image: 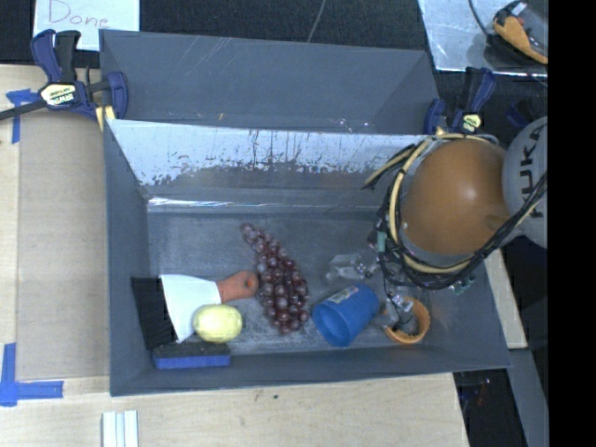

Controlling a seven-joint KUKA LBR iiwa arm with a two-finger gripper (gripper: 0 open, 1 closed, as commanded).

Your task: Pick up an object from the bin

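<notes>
My gripper (377,287) hangs low at the bin's right side, under the arm's rounded wrist cover. Just below and left of it a blue cup (345,317) lies on its side, its rim close to the gripper. An orange ring-shaped piece (411,330) rests on the floor directly under the gripper's right part, partly hidden by it. A bunch of dark purple grapes (279,289) stretches across the floor to the left of the cup. Nothing shows as held.
Further left lie a small orange-red piece (240,285), a yellow round fruit (218,323), a white sheet-like thing (186,294), a black block (151,310) and a blue bar (191,358). The bin's right and front walls are close to the gripper.
</notes>
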